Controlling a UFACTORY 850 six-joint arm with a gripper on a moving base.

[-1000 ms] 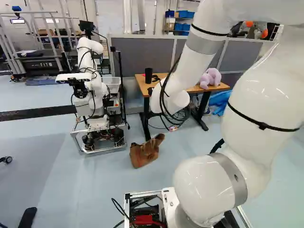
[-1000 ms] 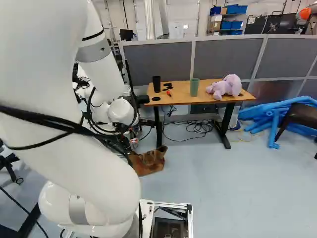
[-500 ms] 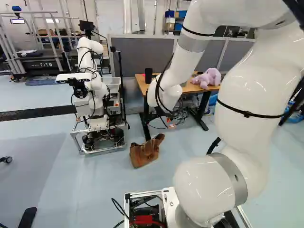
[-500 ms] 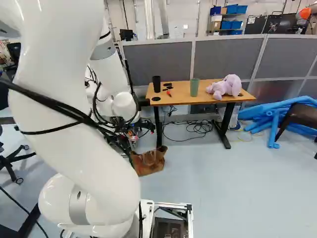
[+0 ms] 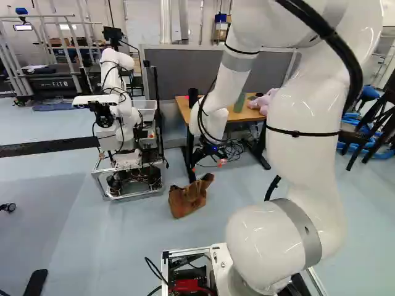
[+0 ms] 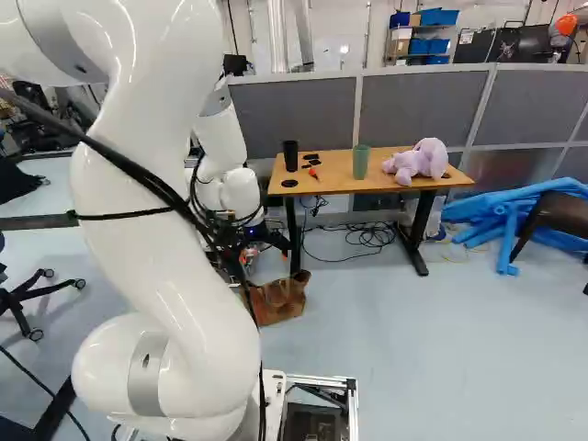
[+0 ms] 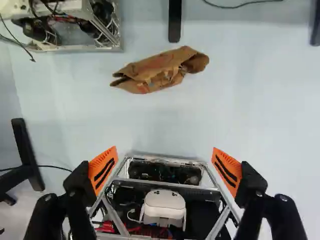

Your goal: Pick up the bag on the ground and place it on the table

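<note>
My gripper (image 5: pixel 208 165) hangs in front of the table's left part in the left base view, higher than the brown bag (image 5: pixel 188 198) on the floor. In the wrist view the gripper (image 7: pixel 165 170) is open, its two orange pads wide apart with nothing gripped. There the crumpled bag (image 7: pixel 155 72) lies on the floor ahead of the fingers, apart from them. The wooden table (image 6: pixel 329 179) stands behind the bag; a black cup (image 6: pixel 290 155), a green cup (image 6: pixel 361 162) and a purple plush toy (image 6: pixel 421 161) are on it.
Another robot (image 5: pixel 123 129) stands left of the bag in the left base view. The table's black leg (image 7: pixel 174 22) is close beyond the bag. Cables (image 6: pixel 367 236) lie beneath the table. Blue tubes (image 6: pixel 501 216) and a dark chair (image 6: pixel 560 213) are at its right. My base (image 7: pixel 162 187) shows between the fingers.
My gripper has moved a little lower in the left base view, still in front of the table. Base and bag have stayed put.
</note>
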